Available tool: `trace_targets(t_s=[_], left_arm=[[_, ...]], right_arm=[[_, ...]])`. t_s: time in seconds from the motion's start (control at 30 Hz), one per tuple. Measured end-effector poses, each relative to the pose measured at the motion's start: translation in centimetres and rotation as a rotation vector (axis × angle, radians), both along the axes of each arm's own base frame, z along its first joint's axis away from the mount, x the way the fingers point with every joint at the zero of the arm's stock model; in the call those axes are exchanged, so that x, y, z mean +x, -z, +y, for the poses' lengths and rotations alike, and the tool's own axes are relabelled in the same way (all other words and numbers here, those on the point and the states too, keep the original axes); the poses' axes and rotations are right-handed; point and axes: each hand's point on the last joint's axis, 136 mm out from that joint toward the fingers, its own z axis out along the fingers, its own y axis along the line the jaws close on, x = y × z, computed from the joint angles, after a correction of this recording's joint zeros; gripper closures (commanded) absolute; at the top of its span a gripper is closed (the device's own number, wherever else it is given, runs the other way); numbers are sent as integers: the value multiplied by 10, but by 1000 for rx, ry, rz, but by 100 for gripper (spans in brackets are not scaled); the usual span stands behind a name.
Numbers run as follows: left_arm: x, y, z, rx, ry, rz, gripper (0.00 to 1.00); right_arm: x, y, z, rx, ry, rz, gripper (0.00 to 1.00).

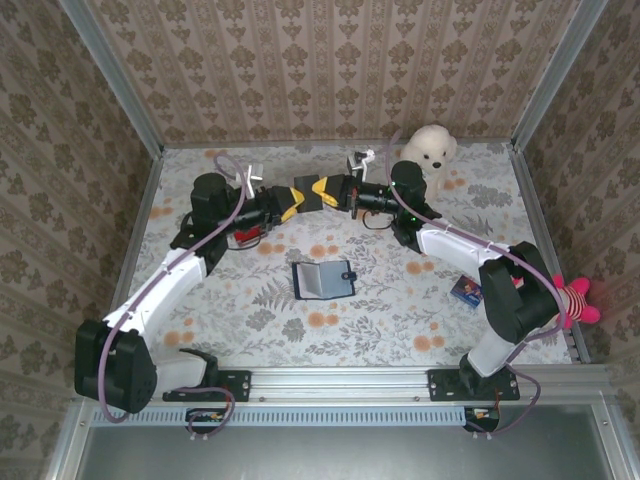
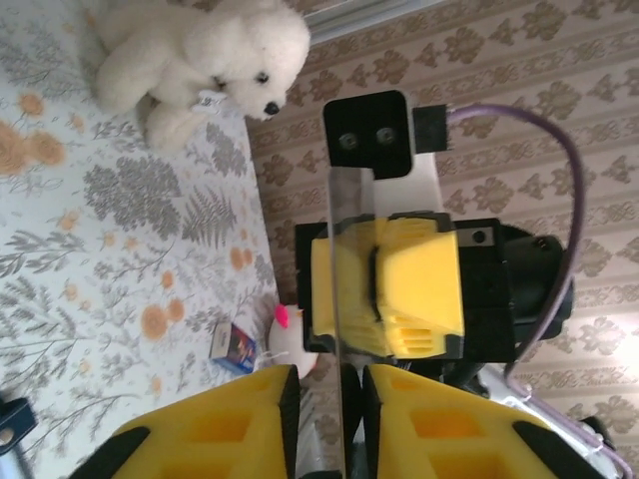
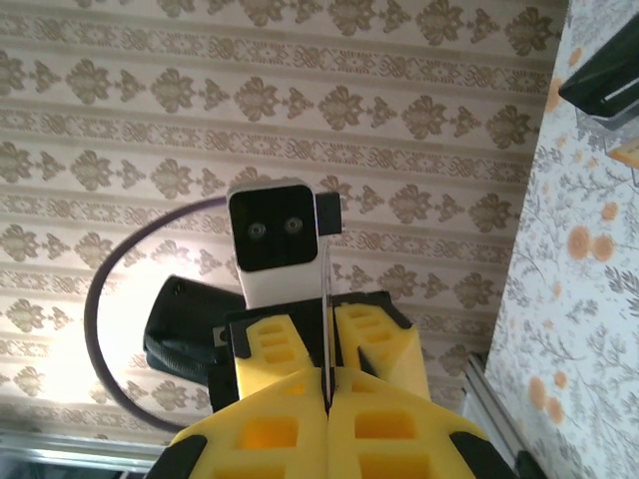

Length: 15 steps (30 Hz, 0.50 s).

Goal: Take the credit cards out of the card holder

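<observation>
The card holder (image 1: 322, 280) lies open on the flowered table in front of both arms, navy outside with grey pockets. Above the back of the table the two grippers meet tip to tip. A thin dark credit card (image 1: 312, 199) hangs between them, seen edge-on in both wrist views (image 2: 349, 279) (image 3: 325, 299). My right gripper (image 1: 328, 188) (image 3: 327, 394) is shut on one end of the card. My left gripper (image 1: 298, 203) (image 2: 329, 399) stands slightly open. The card's other end sits in the gap between its pads, closer to the right pad.
A white plush bear (image 1: 430, 150) (image 2: 200, 60) sits at the back right. A tiny blue packet (image 1: 466, 290) (image 2: 232, 347) lies near the right arm. A pink striped toy (image 1: 578, 298) rests by the right rail. Patterned walls close in the table's sides and back.
</observation>
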Motion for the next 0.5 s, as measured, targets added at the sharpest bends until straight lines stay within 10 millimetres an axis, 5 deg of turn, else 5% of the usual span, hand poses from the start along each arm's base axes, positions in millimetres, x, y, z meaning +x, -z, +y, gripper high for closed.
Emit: trace_targets(t_s=[0.2, 0.37, 0.5], left_arm=[[5, -7, 1, -28, -31, -10, 100], [9, 3, 8, 17, -44, 1, 100], [19, 12, 34, 187, -86, -21, 100]], right_arm=[[6, 3, 1, 30, 13, 37, 95], [9, 8, 0, 12, 23, 34, 36], [17, 40, -13, -99, 67, 53, 16]])
